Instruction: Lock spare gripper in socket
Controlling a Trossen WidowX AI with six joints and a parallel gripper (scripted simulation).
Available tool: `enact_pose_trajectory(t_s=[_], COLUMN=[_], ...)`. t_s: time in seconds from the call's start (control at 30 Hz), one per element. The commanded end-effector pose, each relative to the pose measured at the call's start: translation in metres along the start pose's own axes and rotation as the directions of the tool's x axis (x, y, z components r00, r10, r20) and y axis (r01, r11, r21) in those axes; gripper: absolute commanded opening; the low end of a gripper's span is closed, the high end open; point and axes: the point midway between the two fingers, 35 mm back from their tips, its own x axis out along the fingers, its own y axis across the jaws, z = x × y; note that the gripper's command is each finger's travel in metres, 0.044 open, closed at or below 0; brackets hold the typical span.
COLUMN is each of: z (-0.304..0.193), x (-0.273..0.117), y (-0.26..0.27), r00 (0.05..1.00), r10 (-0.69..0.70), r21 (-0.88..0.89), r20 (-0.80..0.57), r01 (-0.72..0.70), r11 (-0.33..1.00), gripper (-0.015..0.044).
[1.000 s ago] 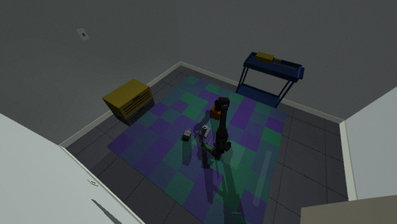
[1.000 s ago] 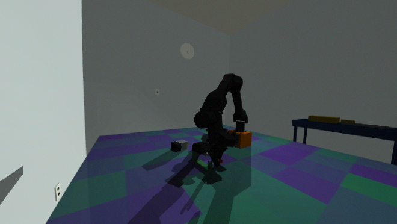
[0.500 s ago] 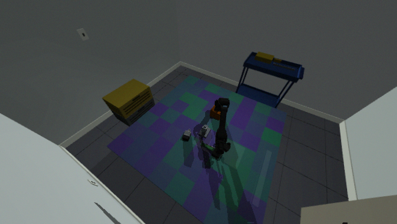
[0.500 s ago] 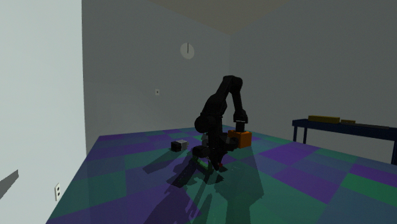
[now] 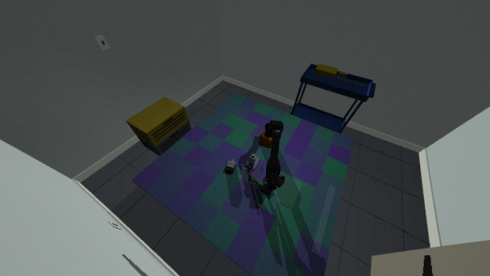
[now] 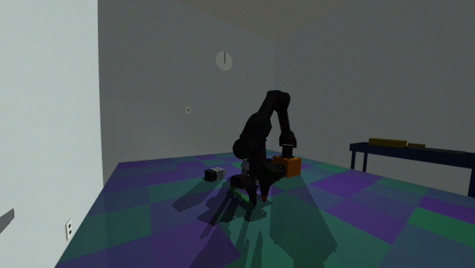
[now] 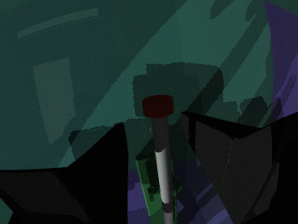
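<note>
The lock pin [image 7: 162,175] [image 6: 264,197], with a dark red head [image 7: 158,106], is between my fingers in the wrist view. Its lower end runs out of that view. My gripper [image 7: 153,123] [image 6: 259,199] is open, low over the mat, with a visible space on each side of the pin. A green part [image 7: 143,175] [image 6: 239,194] [image 5: 255,180] is beneath the pin; whether it bears the pin is unclear. The light grey mount [image 5: 253,161] [image 6: 245,167] stands behind my gripper; its socket is too small to read. The spare gripper [image 5: 230,166] [image 6: 214,174], a black and light grey block, sits apart from it.
The arm stands on an orange base [image 5: 266,139] [image 6: 292,166]. Beyond the patterned mat [image 5: 200,167] are a yellow cabinet [image 5: 157,115] and a blue cart [image 5: 308,82] [image 6: 440,155] bearing yellow boxes. The arm passes close beside the mount.
</note>
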Motion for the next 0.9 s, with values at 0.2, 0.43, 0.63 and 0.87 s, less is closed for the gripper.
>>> enact_pose_trajectory(t_s=[0.2,0.43,0.63,0.87], z=[0.002,0.005,0.007,0.008], x=[-0.021,-0.042,-0.059,-0.069], y=[0.002,0.003,0.003,0.004], r00=[1.0,1.0,1.0,1.0], r10=[0.009,0.009,0.011,0.013], r21=[0.001,0.001,0.001,0.002], r20=[-0.004,-0.004,-0.005,-0.005], r01=[-0.009,-0.009,-0.011,-0.013], r11=[1.0,1.0,1.0,1.0], gripper=[0.02,0.02,0.02,0.0226])
